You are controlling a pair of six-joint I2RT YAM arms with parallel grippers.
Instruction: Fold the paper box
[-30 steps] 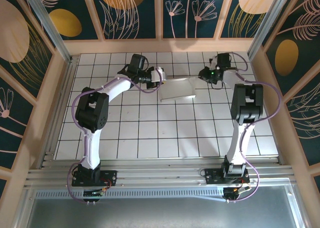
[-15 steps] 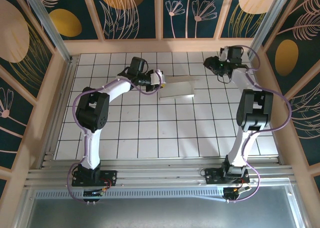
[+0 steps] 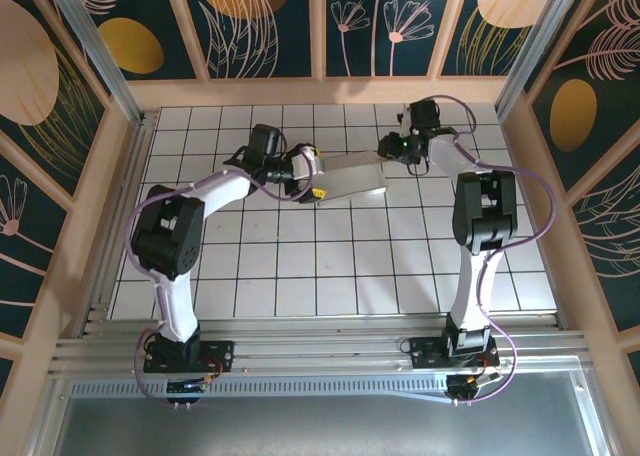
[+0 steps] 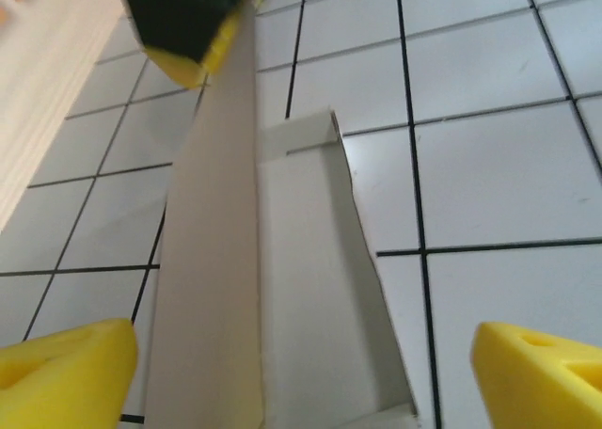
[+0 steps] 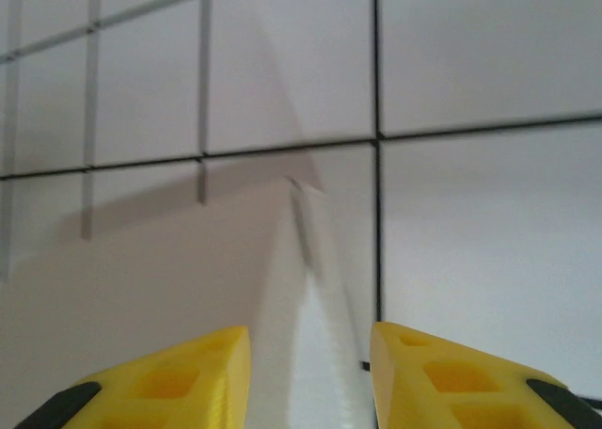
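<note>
My left gripper [image 3: 313, 174] has just let go. A second ago it was pinched shut at the 9 o'clock end of the box [image 3: 352, 179]; now its pads stand wide apart, and in the left wrist view the long flap runs between them untouched. The box lies where it did, toward 12 o'clock on the tiles [image 3: 300, 266], its length running 9 to 3. My right gripper [image 3: 390, 149] had swung off toward 1 o'clock half a second ago and is back at the box's 2 o'clock corner. Its jaws are part-way apart astride the flap's end; I cannot tell whether the pads touch the card. I judge this a hand-over: the right moves in to steady the flap while the left is free to re-grip. I see nothing inside the box, only bare card.
</note>
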